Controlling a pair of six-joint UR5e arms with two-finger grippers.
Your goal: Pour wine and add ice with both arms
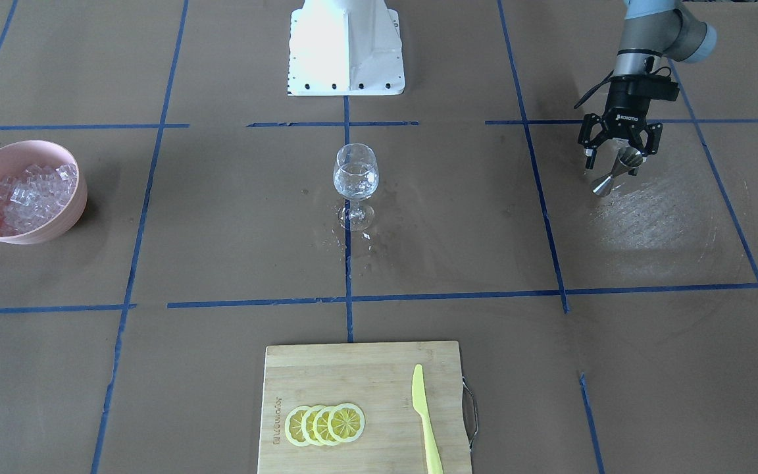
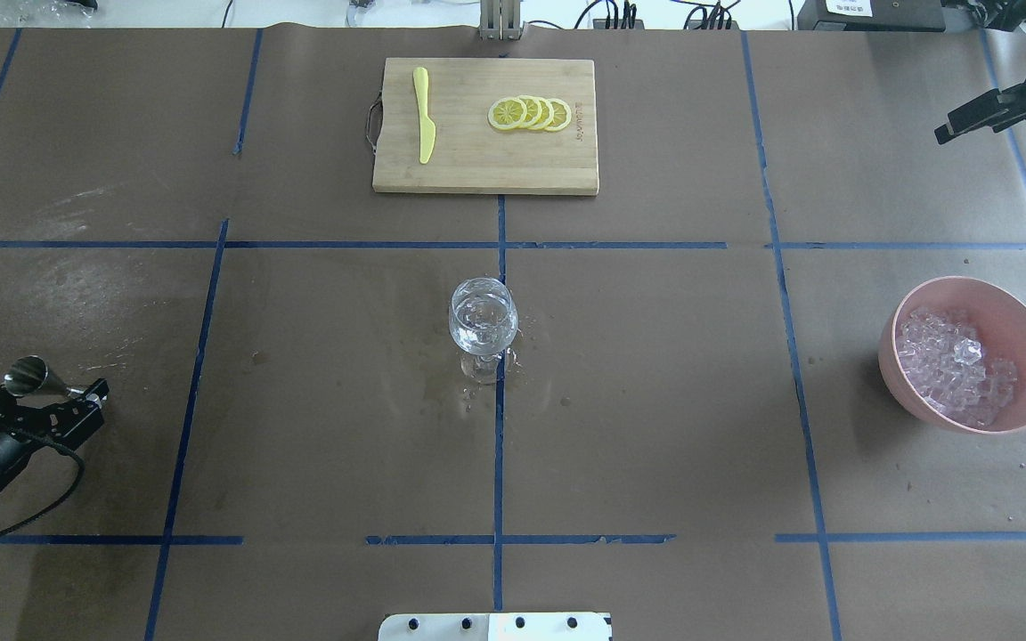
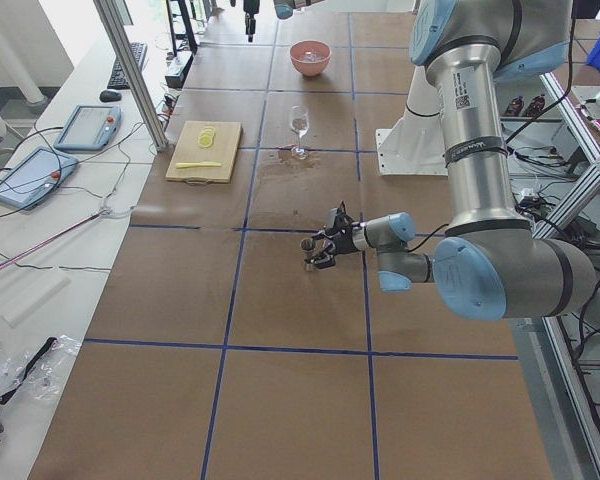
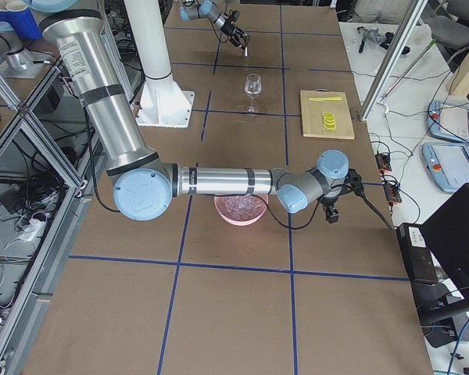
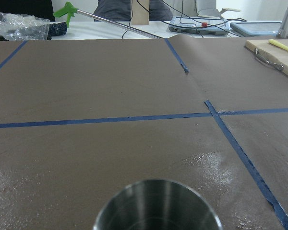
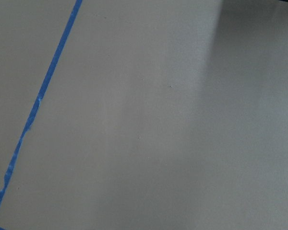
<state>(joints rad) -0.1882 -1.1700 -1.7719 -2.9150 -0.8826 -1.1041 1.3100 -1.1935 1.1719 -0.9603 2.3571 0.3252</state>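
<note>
A wine glass (image 1: 355,178) with clear wine in it stands at the table's middle, also in the overhead view (image 2: 482,322). My left gripper (image 1: 616,157) slants down, low over the table at my left; it also shows overhead (image 2: 32,398). Its jaws stand wider than the steel jigger (image 1: 618,172) that stands upright between them. The jigger's cup fills the bottom of the left wrist view (image 5: 157,206). Ice cubes (image 2: 954,365) are heaped in a pink bowl (image 2: 1025,329) at my right. My right gripper (image 2: 981,116) is raised beyond the bowl, and its jaws are not clear.
Wet splashes (image 2: 513,392) lie around the glass foot. A bamboo cutting board (image 2: 477,165) with lemon slices (image 2: 531,113) and a yellow knife (image 2: 424,125) lies at the far edge. The white base (image 1: 346,46) stands behind the glass. A wet patch (image 1: 655,217) lies by the jigger.
</note>
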